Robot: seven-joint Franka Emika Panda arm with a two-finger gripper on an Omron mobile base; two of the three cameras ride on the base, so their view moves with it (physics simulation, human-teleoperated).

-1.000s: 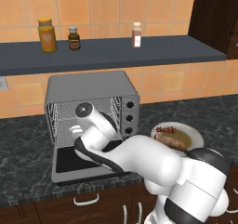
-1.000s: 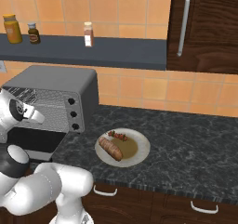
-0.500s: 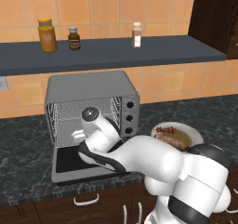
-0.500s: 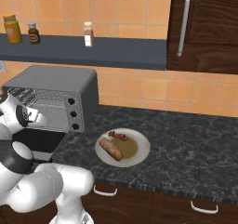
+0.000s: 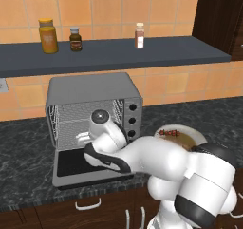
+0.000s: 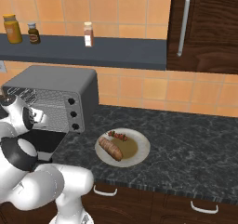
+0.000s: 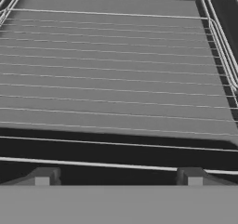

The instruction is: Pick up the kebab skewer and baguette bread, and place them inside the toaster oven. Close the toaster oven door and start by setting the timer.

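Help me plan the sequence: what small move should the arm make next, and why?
Probably draw the open gripper back from the bare wire rack: the golden-brown baguette bread and red-chunk kebab skewer lie on the round plate.

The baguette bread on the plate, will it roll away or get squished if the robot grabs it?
The baguette bread is a rounded oblong, so a sideways push could probably roll it across the plate. It looks short and stubby, so it likely stays straight when lifted rather than drooping. The kebab skewer lies just beside it, so a nudge might bump that too.
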